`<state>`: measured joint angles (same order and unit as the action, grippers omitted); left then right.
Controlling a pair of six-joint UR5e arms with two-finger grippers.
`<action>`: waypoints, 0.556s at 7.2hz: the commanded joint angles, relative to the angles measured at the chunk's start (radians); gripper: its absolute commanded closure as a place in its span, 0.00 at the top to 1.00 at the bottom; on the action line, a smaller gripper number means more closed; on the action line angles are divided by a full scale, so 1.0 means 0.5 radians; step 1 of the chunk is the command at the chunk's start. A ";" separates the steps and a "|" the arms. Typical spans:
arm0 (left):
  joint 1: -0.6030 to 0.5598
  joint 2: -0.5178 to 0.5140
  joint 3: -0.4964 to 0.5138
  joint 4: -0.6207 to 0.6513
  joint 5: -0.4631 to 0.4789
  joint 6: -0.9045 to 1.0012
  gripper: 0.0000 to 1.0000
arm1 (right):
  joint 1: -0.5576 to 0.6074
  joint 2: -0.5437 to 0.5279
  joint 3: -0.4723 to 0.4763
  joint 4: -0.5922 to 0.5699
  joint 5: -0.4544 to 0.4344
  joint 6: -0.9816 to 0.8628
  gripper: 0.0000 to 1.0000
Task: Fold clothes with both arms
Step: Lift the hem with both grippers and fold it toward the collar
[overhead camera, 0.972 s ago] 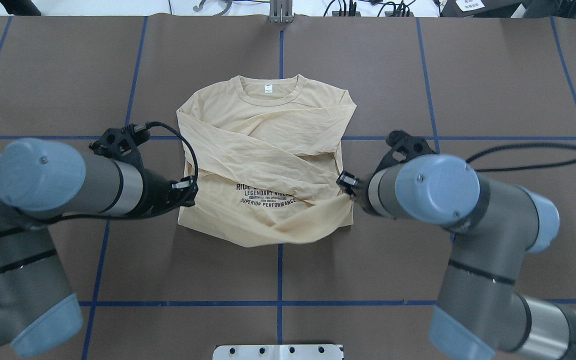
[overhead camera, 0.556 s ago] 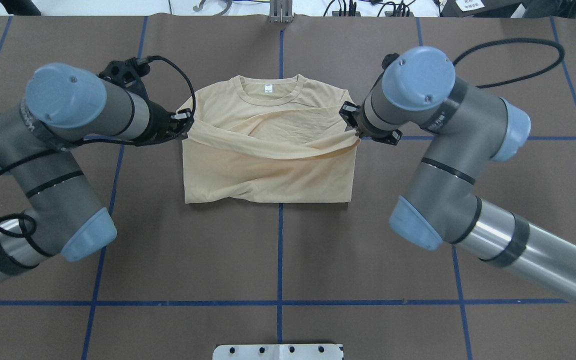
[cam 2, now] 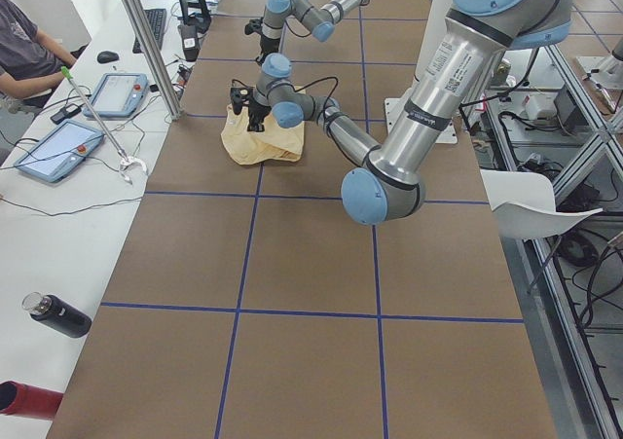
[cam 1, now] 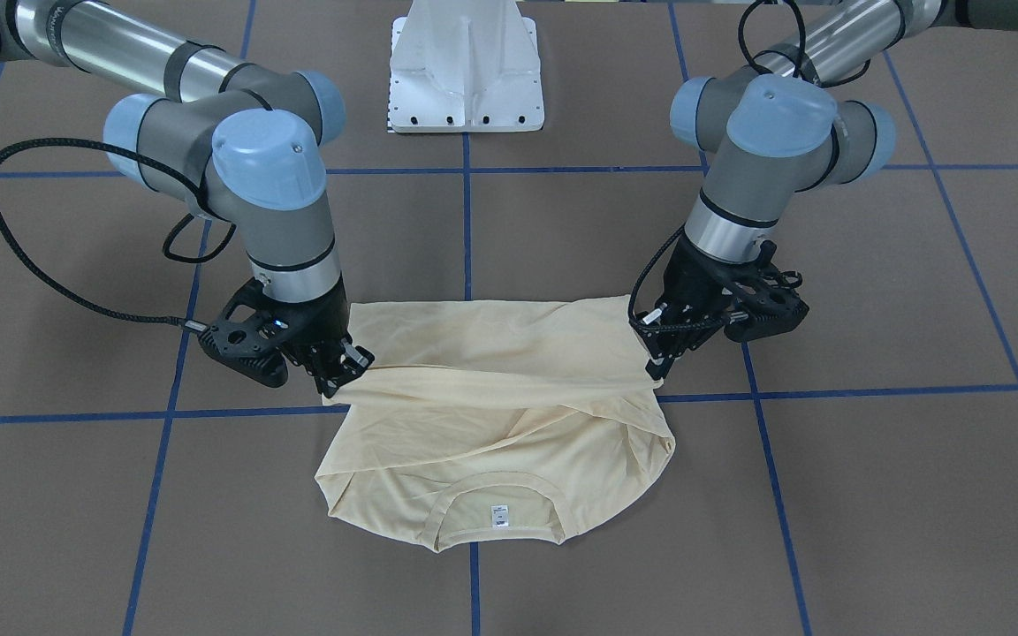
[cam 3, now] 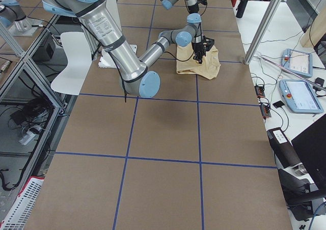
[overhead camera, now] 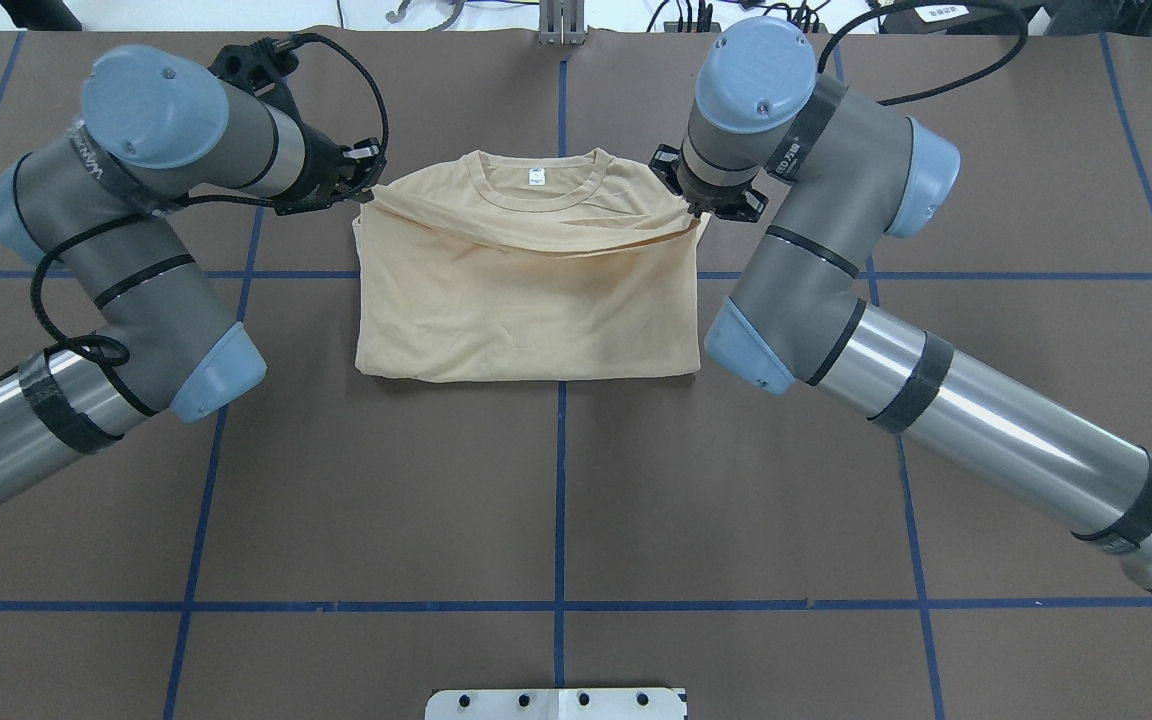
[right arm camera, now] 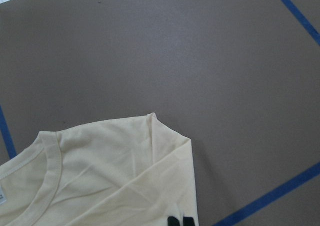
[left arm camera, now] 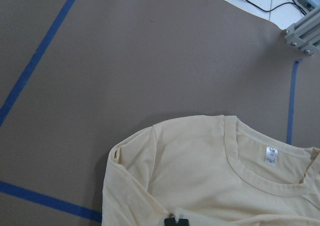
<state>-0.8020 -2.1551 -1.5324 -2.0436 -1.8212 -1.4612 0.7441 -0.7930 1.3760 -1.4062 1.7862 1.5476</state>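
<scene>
- Brown taped table [overhead camera: 556, 500]: the shirt [overhead camera: 526, 320] lies at its far middle, doubled over, collar [overhead camera: 536, 203] pointing away from the robot.
- Left gripper [overhead camera: 364, 192] and right gripper [overhead camera: 693, 210] each pinch a hem corner, with the edge stretched between them, apparently so it lands square at the shoulders.

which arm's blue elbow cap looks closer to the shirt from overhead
The right arm's cap, almost at the folded T-shirt's edge; the left arm's cap sits clearly apart.
</scene>
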 commanded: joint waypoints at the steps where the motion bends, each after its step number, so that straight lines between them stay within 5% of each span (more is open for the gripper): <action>1: -0.016 -0.062 0.336 -0.332 0.010 0.002 0.00 | 0.015 0.122 -0.395 0.302 -0.017 -0.060 0.00; 4: -0.016 -0.114 0.582 -0.520 0.047 0.002 0.00 | 0.015 0.224 -0.595 0.312 -0.075 -0.134 0.00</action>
<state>-0.8098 -2.2067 -1.2891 -2.2573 -1.8061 -1.4604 0.7511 -0.7017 1.1230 -1.2547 1.7565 1.4915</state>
